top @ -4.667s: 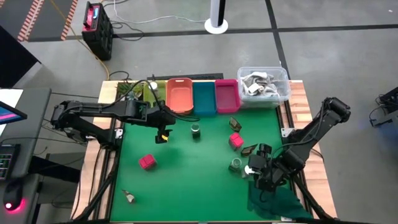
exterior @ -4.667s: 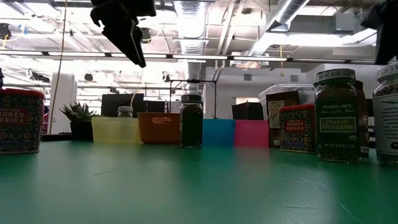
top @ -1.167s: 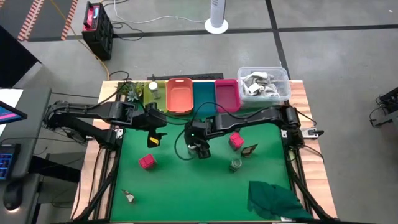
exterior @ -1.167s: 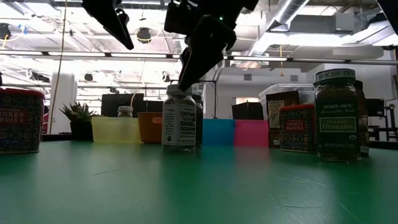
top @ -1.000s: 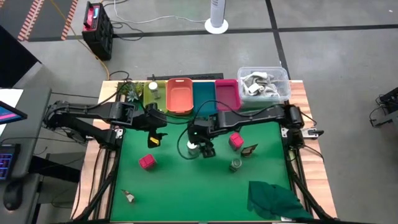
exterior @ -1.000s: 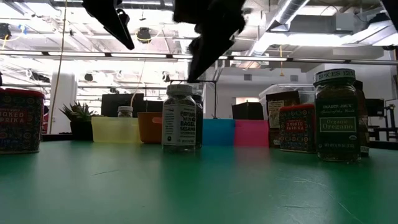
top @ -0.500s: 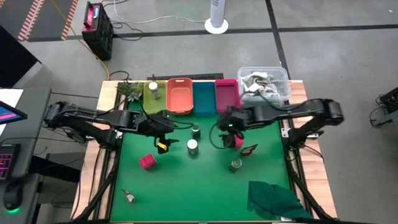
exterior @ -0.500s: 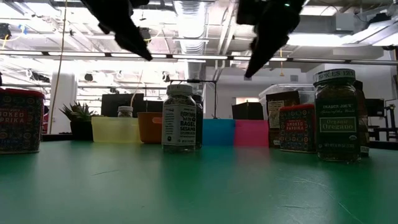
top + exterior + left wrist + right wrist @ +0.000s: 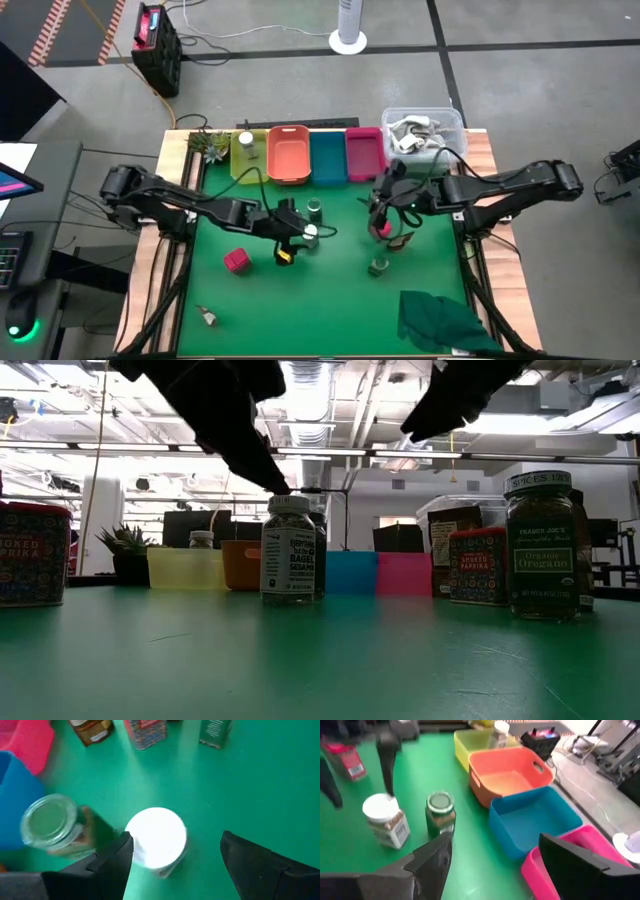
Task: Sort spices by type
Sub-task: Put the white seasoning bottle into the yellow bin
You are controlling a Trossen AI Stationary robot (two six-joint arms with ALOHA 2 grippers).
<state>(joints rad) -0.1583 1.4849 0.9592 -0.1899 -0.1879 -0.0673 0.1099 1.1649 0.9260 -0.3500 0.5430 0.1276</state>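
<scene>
Left gripper [image 9: 172, 857] poised over the white-capped bagel-seasoning jar [image 9: 310, 236]

Fingers spread, holding nothing, above the mid-cloth jar; a skewed descent could clip the green-lidded jar [image 9: 315, 209] just beyond. The right gripper [image 9: 492, 852], open, waits near the pink tray [image 9: 365, 152].

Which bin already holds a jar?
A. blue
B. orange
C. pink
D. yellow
D: a white-capped jar stands inside the yellow bin; the orange bin, blue bin and pink bin show bare floors from above.
</scene>
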